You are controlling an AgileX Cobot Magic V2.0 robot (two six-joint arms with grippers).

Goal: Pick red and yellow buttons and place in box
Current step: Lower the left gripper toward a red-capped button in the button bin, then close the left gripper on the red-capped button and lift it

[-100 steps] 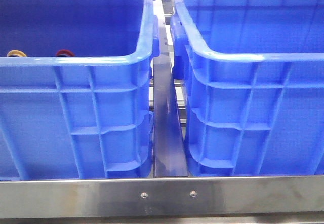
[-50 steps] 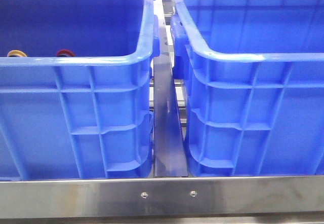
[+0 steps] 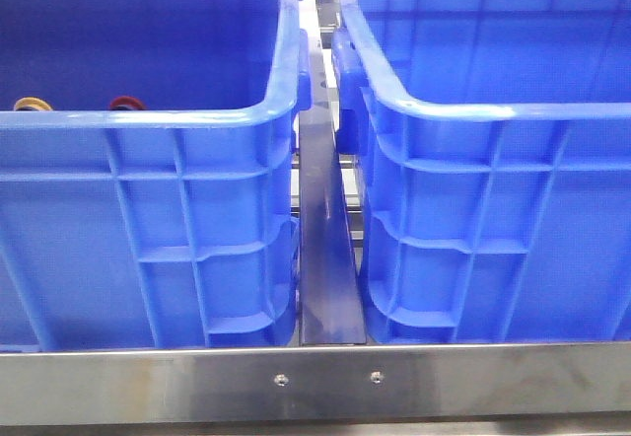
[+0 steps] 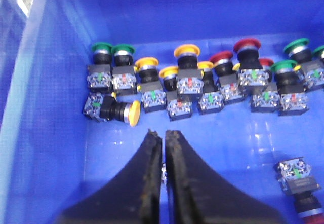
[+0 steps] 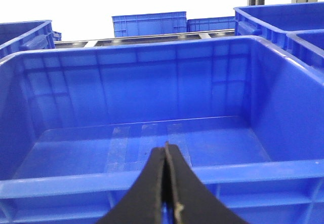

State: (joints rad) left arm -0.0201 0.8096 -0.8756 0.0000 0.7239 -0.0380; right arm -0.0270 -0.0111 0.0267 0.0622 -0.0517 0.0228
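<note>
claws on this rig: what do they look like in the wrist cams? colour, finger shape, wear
Both claws look alike. The left claw and right claw each have two matte black fingers, broad at the base and tapering to narrow tips. The inner edges look scuffed, with pale brownish wear. No cables, markings or sleeves show.

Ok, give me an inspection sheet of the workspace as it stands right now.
Surface: steel front rail, dark divider between crates.
Job's things: red button and yellow button stand among others in the left crate; the box shows no buttons.
Clutter: green buttons; one yellow unit lies tipped.
Grippers: left gripper shut, holding nothing visible, above the left crate's floor; right gripper shut, before the box.
Cables: nothing seen.
Surroundings: more blue crates behind.
</note>
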